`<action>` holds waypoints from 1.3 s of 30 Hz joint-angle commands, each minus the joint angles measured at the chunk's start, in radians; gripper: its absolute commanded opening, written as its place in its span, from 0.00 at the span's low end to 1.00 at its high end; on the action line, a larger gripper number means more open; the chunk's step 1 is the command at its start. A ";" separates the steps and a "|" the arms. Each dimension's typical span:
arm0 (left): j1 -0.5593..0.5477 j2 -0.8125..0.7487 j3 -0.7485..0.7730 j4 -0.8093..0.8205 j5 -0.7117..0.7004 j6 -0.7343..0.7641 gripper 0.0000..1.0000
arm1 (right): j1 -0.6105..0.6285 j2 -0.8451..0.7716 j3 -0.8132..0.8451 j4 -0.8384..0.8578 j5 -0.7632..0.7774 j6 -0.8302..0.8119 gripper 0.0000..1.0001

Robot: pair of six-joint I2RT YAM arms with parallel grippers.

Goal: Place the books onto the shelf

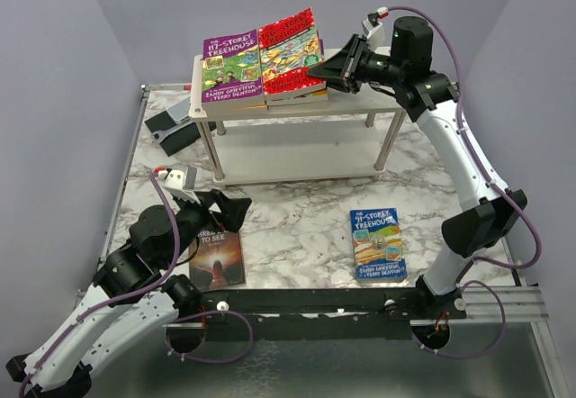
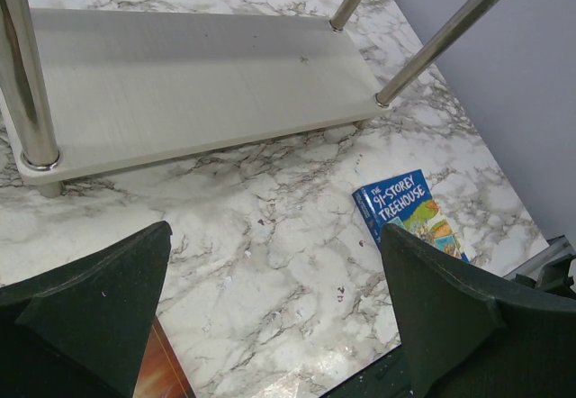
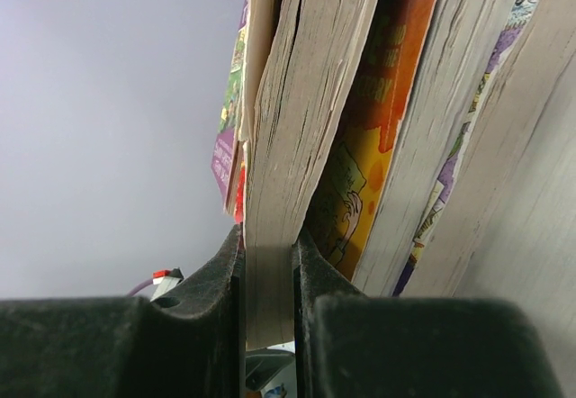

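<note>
On the shelf's top board lie a purple book and a stack with a red book uppermost. My right gripper is shut on that red book's right edge. In the right wrist view the jaws clamp its page block, which lies against an orange-covered book. A blue book lies flat on the table at the front right. A dark book lies at the front left. My left gripper hangs open well above the dark book, holding nothing.
A flat grey-black device leans on the table left of the shelf. The shelf's lower board and silver legs stand just beyond my left gripper. A black rail runs along the table's near edge. Purple walls close in the sides.
</note>
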 commanded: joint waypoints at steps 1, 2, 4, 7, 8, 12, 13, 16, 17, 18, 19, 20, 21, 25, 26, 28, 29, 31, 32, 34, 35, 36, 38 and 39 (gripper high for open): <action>0.004 -0.003 -0.013 0.015 0.013 0.014 0.99 | -0.003 -0.041 -0.033 0.064 -0.021 -0.021 0.10; 0.005 -0.003 -0.014 0.015 0.012 0.014 0.99 | -0.003 -0.046 -0.038 0.064 -0.017 -0.024 0.11; 0.005 -0.003 -0.015 0.016 0.012 0.014 0.99 | -0.004 -0.058 -0.048 0.066 -0.011 -0.026 0.13; 0.005 -0.002 -0.015 0.016 0.013 0.014 0.99 | -0.003 -0.075 -0.055 0.062 0.002 -0.034 0.19; 0.005 -0.002 -0.015 0.015 0.012 0.013 0.99 | -0.003 -0.080 -0.057 0.060 0.008 -0.036 0.21; 0.004 -0.003 -0.015 0.014 0.012 0.012 0.99 | -0.004 -0.100 -0.066 0.054 0.030 -0.042 0.29; 0.005 -0.004 -0.015 0.015 0.011 0.013 0.99 | -0.003 -0.105 -0.068 0.053 0.037 -0.045 0.32; 0.004 -0.004 -0.015 0.014 0.011 0.013 0.99 | -0.003 -0.114 -0.069 0.042 0.051 -0.054 0.38; 0.005 -0.004 -0.015 0.015 0.011 0.013 0.99 | -0.003 -0.116 -0.068 0.035 0.059 -0.059 0.39; 0.004 -0.004 -0.014 0.015 0.011 0.012 0.99 | -0.003 -0.118 -0.067 0.029 0.068 -0.062 0.40; 0.005 -0.003 -0.015 0.015 0.011 0.012 0.99 | -0.003 -0.120 -0.068 0.025 0.077 -0.066 0.40; 0.005 -0.005 -0.015 0.015 0.011 0.011 0.99 | -0.003 -0.124 -0.070 0.025 0.085 -0.069 0.40; 0.005 -0.005 -0.015 0.014 0.011 0.010 0.99 | -0.003 -0.128 -0.074 0.025 0.091 -0.069 0.40; 0.004 -0.005 -0.015 0.015 0.009 0.011 0.99 | -0.003 -0.134 -0.091 0.032 0.103 -0.067 0.39; 0.005 -0.008 -0.015 0.015 0.009 0.011 0.99 | -0.003 -0.137 -0.098 0.039 0.106 -0.063 0.37; 0.004 -0.008 -0.014 0.015 0.009 0.011 0.99 | -0.002 -0.146 -0.117 0.062 0.115 -0.052 0.28; 0.005 -0.007 -0.015 0.015 0.009 0.011 0.99 | -0.001 -0.149 -0.127 0.073 0.118 -0.045 0.23; 0.005 -0.007 -0.015 0.014 0.009 0.009 0.99 | -0.001 -0.157 -0.146 0.094 0.126 -0.033 0.13; 0.005 -0.007 -0.015 0.015 0.010 0.009 0.99 | -0.001 -0.161 -0.156 0.107 0.129 -0.027 0.11; 0.004 -0.007 -0.015 0.015 0.009 0.010 0.99 | 0.000 -0.169 -0.179 0.131 0.136 -0.012 0.08; 0.004 -0.006 -0.015 0.015 0.008 0.010 0.99 | 0.002 -0.176 -0.195 0.147 0.142 -0.004 0.08; 0.005 -0.005 -0.015 0.015 0.008 0.010 0.99 | 0.006 -0.183 -0.214 0.164 0.151 0.005 0.08; 0.005 -0.005 -0.015 0.015 0.008 0.010 0.99 | 0.011 -0.193 -0.244 0.201 0.166 0.020 0.08; 0.005 -0.006 -0.015 0.015 0.009 0.011 0.99 | 0.014 -0.197 -0.255 0.210 0.172 0.026 0.07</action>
